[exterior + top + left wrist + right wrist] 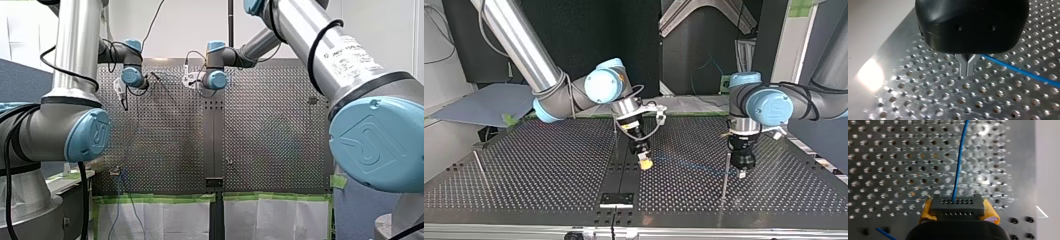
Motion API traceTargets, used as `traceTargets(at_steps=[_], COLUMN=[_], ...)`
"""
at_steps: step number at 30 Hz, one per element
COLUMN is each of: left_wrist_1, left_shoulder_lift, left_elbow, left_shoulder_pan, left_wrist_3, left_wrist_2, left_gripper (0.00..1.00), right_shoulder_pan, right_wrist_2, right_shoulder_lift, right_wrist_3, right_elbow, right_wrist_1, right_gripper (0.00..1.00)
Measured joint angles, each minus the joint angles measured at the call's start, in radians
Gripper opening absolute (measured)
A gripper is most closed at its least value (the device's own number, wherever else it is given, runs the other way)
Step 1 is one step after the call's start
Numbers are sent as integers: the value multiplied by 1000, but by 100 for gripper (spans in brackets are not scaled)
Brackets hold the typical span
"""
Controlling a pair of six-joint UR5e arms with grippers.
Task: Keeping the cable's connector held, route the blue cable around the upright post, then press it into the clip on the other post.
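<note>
while my right gripper point(957, 208) sits low over the perforated table point(885, 170), its 2 yellow pads point(989, 211) are clamped on the sides of the black connector point(957, 205), open only as wide as that block. the blue cable point(958, 165) leaves the connector's face and runs straight ahead over the holes. over to the top view: the cable stretches in a low line from the yellow pads across to my left gripper point(742, 173) at that view's right, just beside the thin upright post point(725, 176). from the left wrist, the 2 metal fingers point(963, 65) are pressed together, no gap showing, and the cable comes out right at their side, so they look closed on it. a 2nd thin post point(480, 168) stands well apart at the top view's left; any clip on it is too small to make out.
</note>
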Motion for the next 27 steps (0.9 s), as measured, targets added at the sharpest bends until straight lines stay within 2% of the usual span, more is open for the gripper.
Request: traceTargets(at_steps=[5,9,11,12,14,17,19,20,21,23,24,25,26,27], left_wrist_1=[4,9,12,13,16,21,28,31,36,44,48,50,52,53], left_shoulder_lift=[-24,-53,-63,-68,-73,-75,-76,-76,-76,-77,-77,-78,-78,-78], left_elbow=[0,0,0,0,0,0,0,0,0,0,0,0,0,0], left_shoulder_pan=[-5,-18,-23,-26,-29,-32,-33,-33,-34,-35,-35,-35,-35,-35], left_wrist_3=[-1,-5,-7,-9,-13,-28,-41,-48,-58,-70,-76,-79,-82,-84], left_wrist_2=[1,19,22,20,12,-1,4,7,13,21,26,28,28,27], left_gripper=[0,0,20,20,27,27,27,32,32,53,53,69,78,78], right_shoulder_pan=[-4,-12,-16,-17,-20,-26,-28,-30,-31,-34,-35,-35,-37,-38], right_wrist_2=[12,28,33,35,42,52,56,59,62,69,72,75,79,81], right_shoulder_lift=[14,28,38,41,47,51,52,53,53,54,54,55,55,57], right_wrist_3=[-2,-4,-4,-4,-3,-3,-4,-4,-3,-1,-1,0,1,2], right_elbow=[15,36,46,50,63,80,87,90,93,98,100,104,108,110], right_wrist_1=[5,6,6,6,5,3,3,3,3,3,2,2,1,1], right_gripper=[0,0,0,0,0,0,0,0,0,0,0,0,0,0])
